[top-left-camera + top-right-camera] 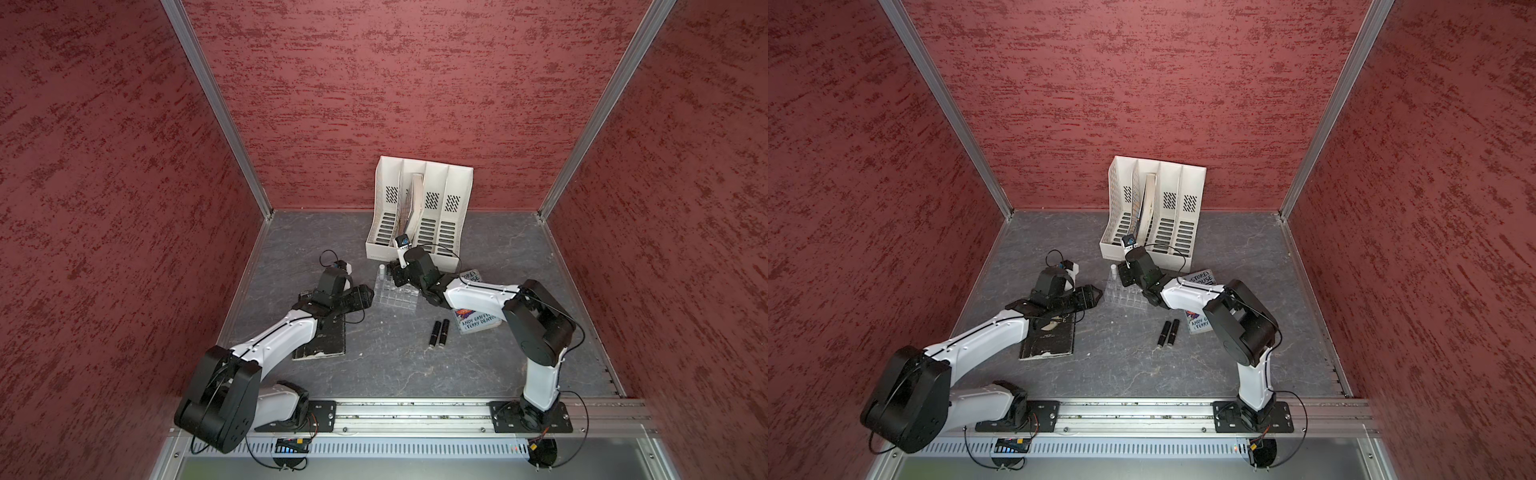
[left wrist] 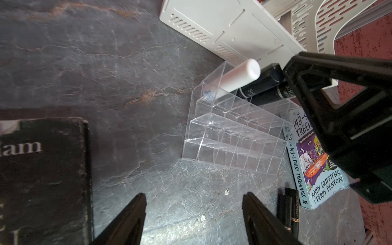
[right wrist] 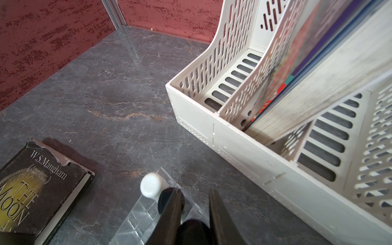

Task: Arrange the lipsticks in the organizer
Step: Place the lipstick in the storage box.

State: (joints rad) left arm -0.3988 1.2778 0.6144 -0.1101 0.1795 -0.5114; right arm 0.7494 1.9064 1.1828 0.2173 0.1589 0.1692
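The right end effector (image 3: 194, 197) is pressed together on a black lipstick (image 2: 273, 95). It pinches the tube's upper end while the lower end stands in a back-row cell of the organizer (image 2: 233, 144); how deep it sits I cannot tell. In both top views the organizer rests just below the frame's centre on the surface (image 1: 374, 374). The same row holds the white lipstick (image 2: 239, 76) in the corner cell and a second black lipstick (image 2: 258, 82) between it and the held one. The left end effector (image 2: 194, 218) hovers spread and empty to the left of the organizer in a top view, above a dark book (image 1: 328, 343). In a top view, 2 loose black lipsticks (image 1: 439, 332) lie side by side on the surface, below and right of the organizer, beside a blue paperback (image 1: 478, 324). A white file rack (image 1: 374, 251) stands just above the organizer. The step in hand looks like seating tube 3 of 5. Next, I judge, the right jaws should part and rise straight up, clear of the neighbouring caps. They should then fetch the 2 lying tubes, which must be stood upright.
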